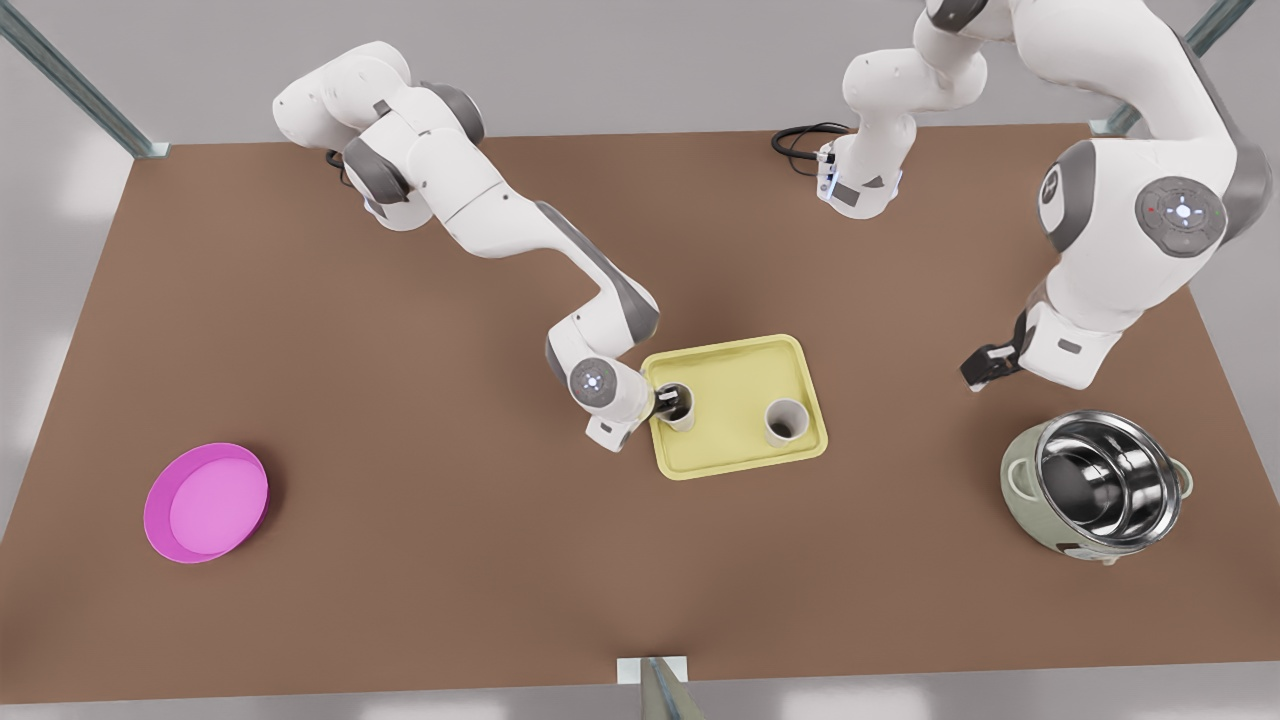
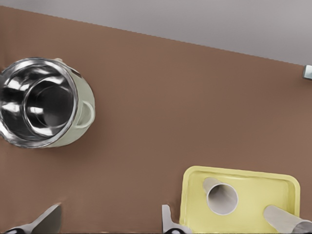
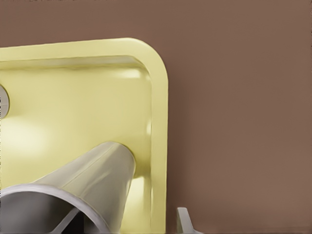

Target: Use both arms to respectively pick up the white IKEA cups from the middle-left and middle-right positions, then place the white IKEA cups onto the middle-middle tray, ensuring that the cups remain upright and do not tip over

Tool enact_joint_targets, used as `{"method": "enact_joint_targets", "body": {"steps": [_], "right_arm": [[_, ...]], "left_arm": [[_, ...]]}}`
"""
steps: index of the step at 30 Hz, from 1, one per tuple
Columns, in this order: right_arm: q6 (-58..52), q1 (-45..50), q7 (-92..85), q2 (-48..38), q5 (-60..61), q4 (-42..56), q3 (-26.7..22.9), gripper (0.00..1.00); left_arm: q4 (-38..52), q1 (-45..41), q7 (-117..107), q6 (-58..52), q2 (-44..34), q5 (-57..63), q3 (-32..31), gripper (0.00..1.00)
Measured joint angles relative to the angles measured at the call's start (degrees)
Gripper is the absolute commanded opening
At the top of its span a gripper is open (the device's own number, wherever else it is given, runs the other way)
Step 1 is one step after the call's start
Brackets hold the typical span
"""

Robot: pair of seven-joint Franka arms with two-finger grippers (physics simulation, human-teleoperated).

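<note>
Two white cups stand upright on the pale yellow tray (image 1: 735, 375). One cup (image 1: 786, 422) is at the tray's side toward the front view's right, free of any gripper. The other cup (image 1: 683, 414) is at the opposite side. My right gripper (image 1: 672, 400) straddles this cup's rim; in the right wrist view the cup (image 3: 97, 180) is close, and the outer finger (image 3: 184, 220) stands apart from its wall, so the gripper is open. My left gripper (image 1: 985, 368) hangs open over bare table at the front view's right, its fingers (image 2: 48, 218) spread wide with nothing between them.
A steel-lined pot (image 1: 1100, 485) stands near the left gripper at the front view's right. A round magenta plate (image 1: 205, 500) lies at the front view's left. Black cables (image 1: 800, 140) lie at the far table edge.
</note>
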Motion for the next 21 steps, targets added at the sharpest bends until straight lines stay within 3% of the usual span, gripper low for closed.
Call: {"method": "enact_joint_targets", "body": {"steps": [12,15,18,21], "right_arm": [[-5.47,-0.23,1.64,-3.17,2.44,1.17,-0.60,1.00],[-13.14,-6.26,1.89,-8.22,0.58,-0.19,-1.36,1.00],[-22.61,-15.01,1.75,-9.99,-9.16,-0.12,-5.10,1.00],[-29.29,-22.28,0.54,-21.62,-18.00,-3.53,-5.68,1.00]], "left_arm": [[0.14,-0.36,5.53,-13.00,-0.24,-0.29,1.23,1.00],[0.14,-0.38,6.42,-13.81,-0.31,-0.35,1.22,1.00],[0.09,-0.41,7.19,-15.10,-0.08,-0.42,1.19,1.00],[0.22,0.00,7.83,-15.93,0.03,-1.06,-0.64,1.00]]}}
